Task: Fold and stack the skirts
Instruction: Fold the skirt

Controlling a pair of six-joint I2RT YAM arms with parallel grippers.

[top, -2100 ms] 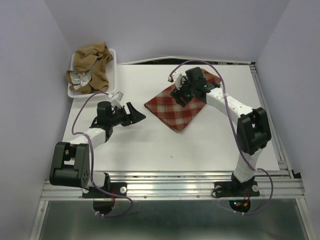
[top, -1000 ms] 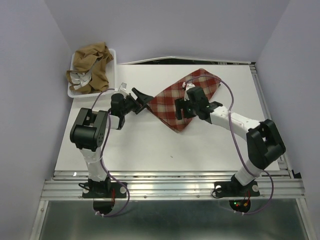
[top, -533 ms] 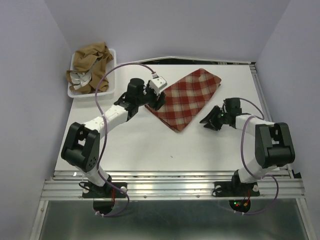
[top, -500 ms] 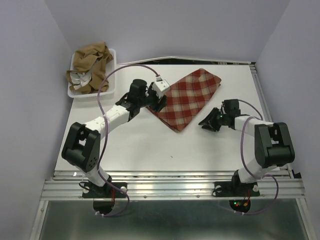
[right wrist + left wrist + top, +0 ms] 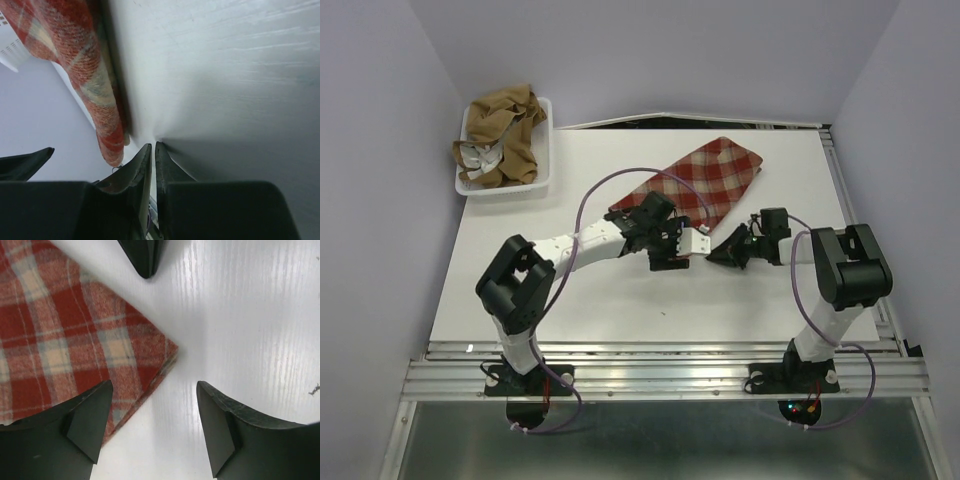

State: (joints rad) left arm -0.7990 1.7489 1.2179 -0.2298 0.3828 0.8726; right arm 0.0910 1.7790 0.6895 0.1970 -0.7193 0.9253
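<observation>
A folded red-and-cream plaid skirt point(image 5: 705, 180) lies on the white table point(image 5: 570, 300), right of centre. My left gripper point(image 5: 668, 256) hangs over its near corner, open; in the left wrist view that corner point(image 5: 160, 352) sits just ahead of the spread fingers point(image 5: 90, 422), with bare table between them. My right gripper point(image 5: 715, 257) lies low on the table just right of the corner, shut with nothing held; its fingers point(image 5: 145, 160) touch beside the skirt's edge point(image 5: 100, 100). Its tips point(image 5: 142, 257) also show in the left wrist view. Tan-brown skirts point(image 5: 500, 130) are heaped in the tray.
The white plastic tray point(image 5: 546, 150) stands at the table's back left corner. Purple-grey walls close in the left, back and right. A metal rail point(image 5: 660, 375) runs along the near edge by the arm bases.
My left arm swung from the plaid skirt's left corner round to its near corner. My right gripper shut and came down and back toward the same corner.
</observation>
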